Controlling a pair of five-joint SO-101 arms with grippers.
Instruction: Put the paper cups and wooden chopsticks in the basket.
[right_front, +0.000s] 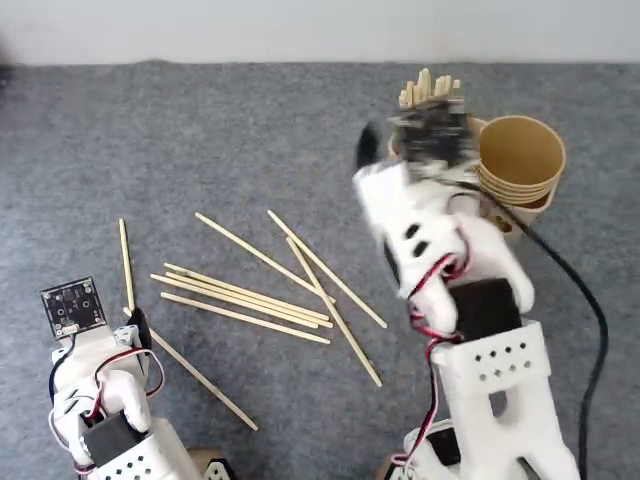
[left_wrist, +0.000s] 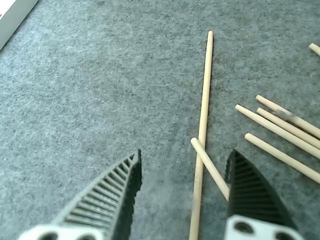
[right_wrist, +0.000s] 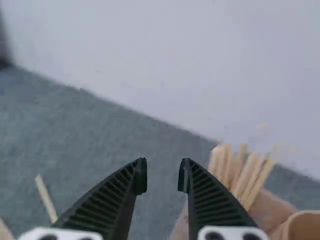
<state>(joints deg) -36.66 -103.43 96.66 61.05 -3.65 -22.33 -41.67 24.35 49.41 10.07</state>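
You have bare carpet (right_front: 200, 130) to the left of the stack of paper cups (right_front: 520, 160), running up to the wall (right_front: 300, 30) behind it. Touching the stack's left side, a bundle of chopsticks (right_front: 430, 88) stands upright in a brown holder (right_wrist: 270, 210). Your right gripper (right_wrist: 163, 167) hovers near it, fingers slightly parted and gripping nothing. The loose chopsticks (right_front: 260, 290) lie well left of the stack. Beyond them your left gripper (left_wrist: 186, 156) is spread wide astride two sticks.

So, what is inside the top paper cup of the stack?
The top paper cup looks empty; only its brown inner wall shows. It covers the insides of the cups nested beneath.
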